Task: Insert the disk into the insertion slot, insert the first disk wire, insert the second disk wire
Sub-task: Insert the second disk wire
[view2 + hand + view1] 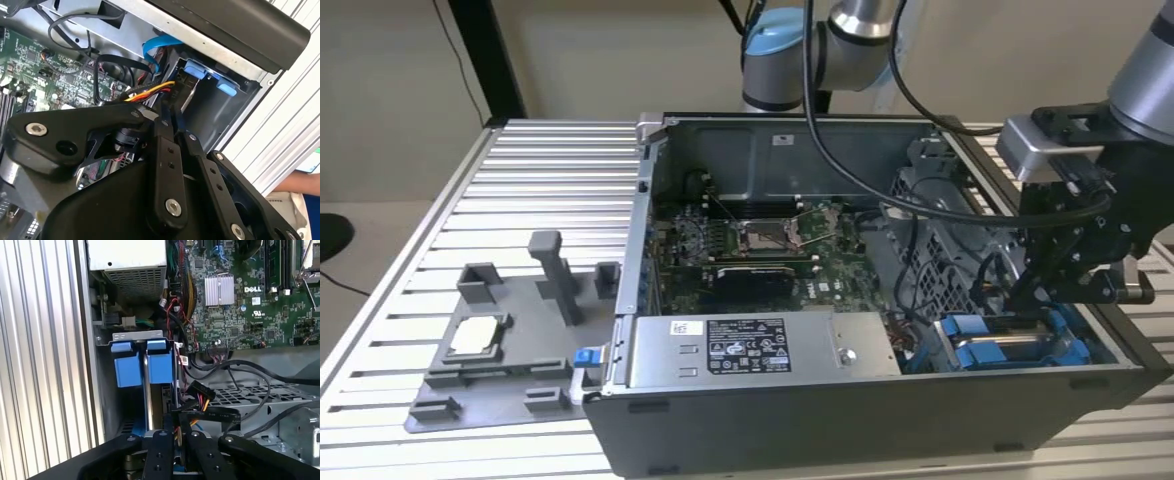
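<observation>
Item: silver metal disk in its bright blue plastic carrier (145,367), seated in the insertion slot of the grey perforated drive cage (947,262), at the open grey computer case's (854,410) corner.

Black gripper (176,432): fingers (159,450) clenched on a black flat wire connector with yellow-red leads (202,412), held just beside the disk's rear.

Handling judgement: keep the plug square to its socket; press gently.

The exterior view adds the ribbed tabletop (520,190); the second wrist view adds a blue ribbon cable (155,50).
</observation>
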